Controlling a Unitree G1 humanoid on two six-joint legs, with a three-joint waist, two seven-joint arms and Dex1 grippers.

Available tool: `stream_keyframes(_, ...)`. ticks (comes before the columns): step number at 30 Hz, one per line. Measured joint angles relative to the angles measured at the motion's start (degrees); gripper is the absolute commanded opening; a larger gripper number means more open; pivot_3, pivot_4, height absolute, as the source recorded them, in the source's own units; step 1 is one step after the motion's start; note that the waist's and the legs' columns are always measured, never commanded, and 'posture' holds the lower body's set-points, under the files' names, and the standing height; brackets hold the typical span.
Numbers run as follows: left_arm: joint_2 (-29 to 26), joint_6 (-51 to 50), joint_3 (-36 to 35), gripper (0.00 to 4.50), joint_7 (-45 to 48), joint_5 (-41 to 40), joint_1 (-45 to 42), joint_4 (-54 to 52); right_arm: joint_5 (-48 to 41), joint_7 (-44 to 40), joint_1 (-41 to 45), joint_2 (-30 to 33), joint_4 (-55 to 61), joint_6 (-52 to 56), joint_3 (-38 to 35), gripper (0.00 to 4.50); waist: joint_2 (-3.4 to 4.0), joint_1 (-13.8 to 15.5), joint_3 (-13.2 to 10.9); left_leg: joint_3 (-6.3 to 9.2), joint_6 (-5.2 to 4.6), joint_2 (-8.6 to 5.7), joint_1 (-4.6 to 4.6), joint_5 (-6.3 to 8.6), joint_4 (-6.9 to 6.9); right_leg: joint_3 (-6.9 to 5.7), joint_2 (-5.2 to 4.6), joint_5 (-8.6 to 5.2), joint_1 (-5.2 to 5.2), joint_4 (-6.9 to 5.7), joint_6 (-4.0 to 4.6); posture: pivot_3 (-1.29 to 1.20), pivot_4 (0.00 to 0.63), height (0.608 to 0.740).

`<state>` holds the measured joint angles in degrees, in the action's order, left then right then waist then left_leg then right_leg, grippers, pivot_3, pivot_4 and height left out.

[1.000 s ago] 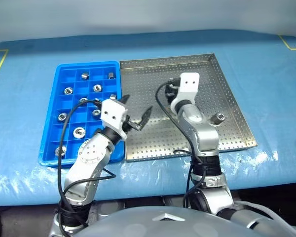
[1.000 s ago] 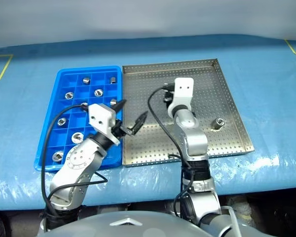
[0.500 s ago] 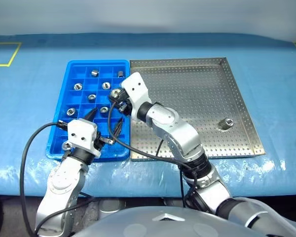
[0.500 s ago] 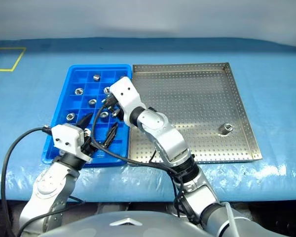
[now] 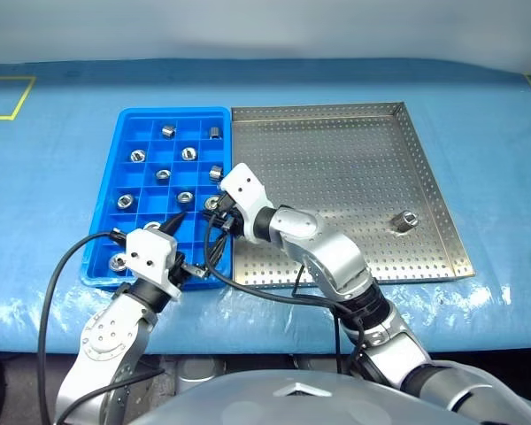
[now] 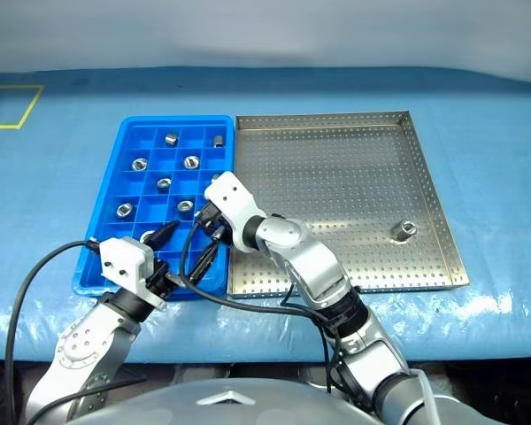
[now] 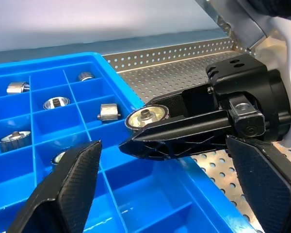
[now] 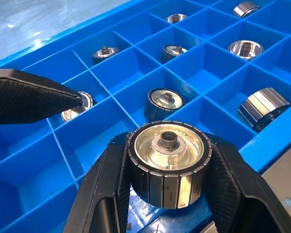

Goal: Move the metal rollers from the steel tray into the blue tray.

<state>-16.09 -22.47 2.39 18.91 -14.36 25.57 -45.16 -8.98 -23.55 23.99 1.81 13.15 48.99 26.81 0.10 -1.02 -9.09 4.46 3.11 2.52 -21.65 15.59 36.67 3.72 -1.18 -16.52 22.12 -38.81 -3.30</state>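
Note:
My right gripper (image 8: 167,194) is shut on one of the metal rollers (image 8: 167,162), a ribbed silver cylinder with a hollow centre. It holds the roller low over the blue tray (image 5: 159,112), about midway along the column beside the steel tray (image 5: 336,168). The left wrist view shows the same held roller (image 7: 146,116) end-on. My left gripper (image 5: 184,243) stands open over the blue tray's near edge, just left of the right gripper, with nothing between its fingers (image 7: 63,194). Several rollers lie in separate blue compartments. One roller (image 5: 404,220) stands on the steel tray's perforated floor, near its right rim.
Both trays sit side by side on a table under a blue cover (image 5: 478,142). Yellow tape marks (image 5: 9,97) lie at the far left. Black cables loop from both wrists over the blue tray's near edge.
My right arm swung left from over the steel tray to the blue tray's right compartments, carrying the roller. My left arm drew back toward the near edge, still open.

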Motion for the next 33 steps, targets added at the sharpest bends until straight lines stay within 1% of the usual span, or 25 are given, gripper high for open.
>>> stream_keyframes(9,-0.64,-0.03,-0.55,4.50,0.89,-0.70,0.52,0.01,0.09,-0.62,-0.61,0.14,0.19,-0.11,0.51,1.72,0.00,-0.19,0.00,0.00,0.00,0.00,0.01,0.00,-0.01,0.00,0.00,-0.01,0.00,0.00,0.00,0.10,0.150,0.740)
stream_keyframes(13,-2.65,-0.31,-1.01,4.50,2.69,-2.41,1.16,-0.18,0.71,-1.24,-0.35,-0.19,-1.15,-1.53,1.89,1.72,0.00,-0.60,0.05,-0.01,0.00,0.03,0.09,0.00,-0.08,0.01,0.03,-0.04,-0.02,-0.01,0.06,0.10,0.150,0.740)
stream_keyframes(18,-5.78,-0.12,-1.85,4.50,4.31,-2.82,3.45,-1.00,0.88,-1.53,-0.59,-2.49,-4.13,-3.52,3.56,1.72,-0.02,-0.79,0.08,0.01,0.01,0.06,0.14,0.00,-0.15,-0.01,0.05,-0.08,-0.04,-0.02,0.13,0.10,0.150,0.740)
stream_keyframes(21,-6.56,1.60,-1.94,4.50,4.60,-1.94,5.71,-1.00,0.23,-1.49,-0.43,-3.88,-5.55,-3.66,2.22,1.72,-0.06,-0.49,0.08,-0.02,0.01,0.03,0.08,-0.01,-0.14,0.00,0.00,-0.08,-0.02,0.02,0.13,0.12,0.150,0.740)
stream_keyframes(26,-5.86,4.47,-1.91,4.50,4.92,-1.85,10.86,-0.77,-0.47,-1.14,1.96,-4.23,-7.78,-3.90,-1.81,1.72,-0.13,0.01,0.02,0.01,0.02,0.03,0.05,-0.01,-0.16,-0.03,0.00,-0.09,0.03,0.03,0.16,0.14,0.150,0.740)
stream_keyframes(33,-5.64,7.20,-2.10,4.50,4.93,-1.79,12.57,-0.53,-0.36,-1.28,2.47,-4.21,-8.79,-5.30,-2.55,1.72,-0.13,0.28,0.02,-0.04,0.05,0.04,0.01,-0.03,-0.44,0.01,0.02,-0.12,0.23,0.02,0.21,0.15,0.150,0.740)
